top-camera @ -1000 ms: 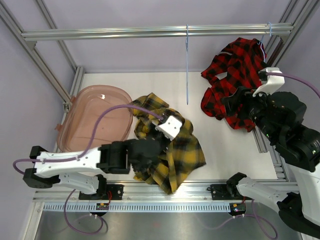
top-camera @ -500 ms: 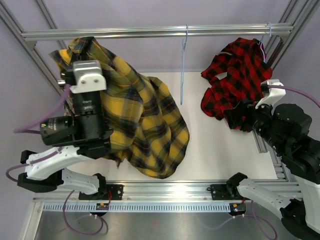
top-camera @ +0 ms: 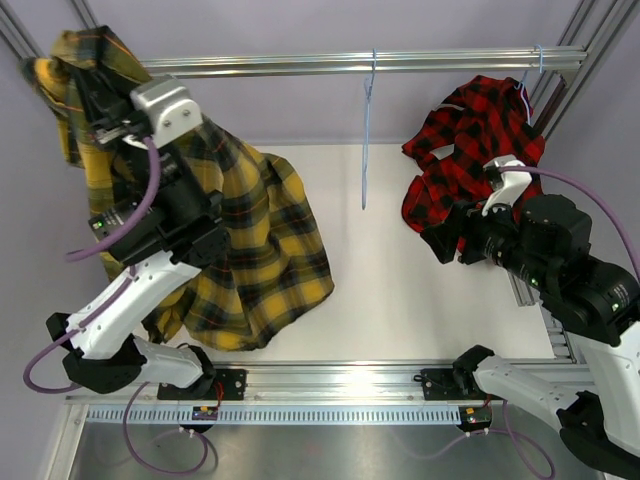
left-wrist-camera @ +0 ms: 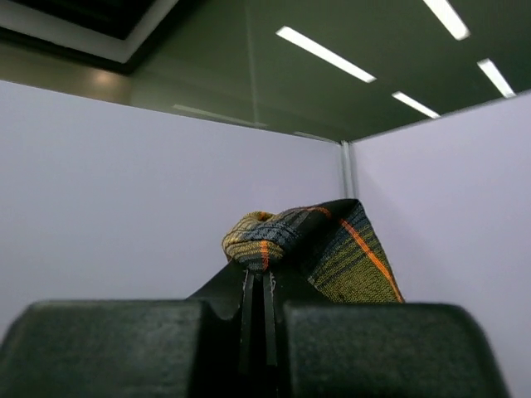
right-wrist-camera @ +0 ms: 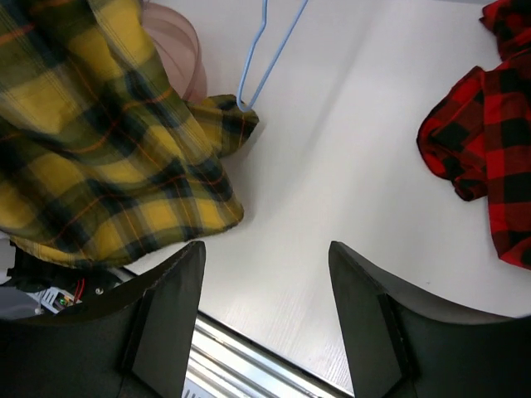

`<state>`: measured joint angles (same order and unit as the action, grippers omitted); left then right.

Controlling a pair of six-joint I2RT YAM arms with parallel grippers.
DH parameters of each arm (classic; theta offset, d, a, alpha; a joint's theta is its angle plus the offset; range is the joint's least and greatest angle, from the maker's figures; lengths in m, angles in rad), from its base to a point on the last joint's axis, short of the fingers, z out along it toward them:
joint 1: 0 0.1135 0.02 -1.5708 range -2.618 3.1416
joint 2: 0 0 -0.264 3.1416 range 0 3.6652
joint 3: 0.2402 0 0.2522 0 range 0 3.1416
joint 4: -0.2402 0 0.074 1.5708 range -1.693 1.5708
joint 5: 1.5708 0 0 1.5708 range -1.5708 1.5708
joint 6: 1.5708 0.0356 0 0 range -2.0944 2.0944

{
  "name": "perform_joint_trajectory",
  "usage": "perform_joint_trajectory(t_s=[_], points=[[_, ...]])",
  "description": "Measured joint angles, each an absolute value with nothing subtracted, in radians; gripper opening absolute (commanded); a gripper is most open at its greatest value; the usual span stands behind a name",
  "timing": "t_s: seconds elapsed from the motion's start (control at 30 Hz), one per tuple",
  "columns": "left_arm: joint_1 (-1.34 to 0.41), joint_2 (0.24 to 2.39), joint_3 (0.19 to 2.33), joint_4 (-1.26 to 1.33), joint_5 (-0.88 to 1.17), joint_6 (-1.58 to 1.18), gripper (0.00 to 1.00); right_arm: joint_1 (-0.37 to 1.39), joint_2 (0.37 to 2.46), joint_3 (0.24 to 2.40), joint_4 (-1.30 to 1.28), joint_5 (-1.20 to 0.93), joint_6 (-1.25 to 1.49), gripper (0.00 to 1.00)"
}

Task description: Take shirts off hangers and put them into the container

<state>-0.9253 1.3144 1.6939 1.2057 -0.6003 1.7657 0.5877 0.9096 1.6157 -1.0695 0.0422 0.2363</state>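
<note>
Two shirts, two hangers (top-camera: pixel 366 130): the left gripper (left-wrist-camera: pixel 259 278) pinches the yellow shirt (top-camera: pixel 250 230) aloft far left, while the right gripper (right-wrist-camera: pixel 265 257), open and empty, sits beside the red shirt (top-camera: pixel 470 150).

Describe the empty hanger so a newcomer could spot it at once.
Find the silver rail across the top of the frame. Near its middle hangs a thin light-blue wire hanger, seen edge-on above the white table. It is bare, while the hanger at the rail's right end carries a red plaid shirt.
</note>
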Motion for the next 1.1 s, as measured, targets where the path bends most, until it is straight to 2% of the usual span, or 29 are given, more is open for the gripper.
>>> perform_joint_trajectory(t_s=[0.3, 0.53, 1.1], points=[[-0.622, 1.438, 2.060, 1.207, -0.454, 1.531, 0.00, 0.588, 0.857, 1.520, -1.071, -0.029, 0.243, 0.69], [-0.366, 1.442, 2.075, 1.191, -0.438, 1.291, 0.00, 0.588, 0.847, 1.467, -1.072, -0.085, 0.251, 0.69], [0.057, 1.570, 2.160, 0.940, -0.478, 0.776, 0.00, 0.588, 0.878, 1.415, -1.091, -0.161, 0.257, 0.68]])
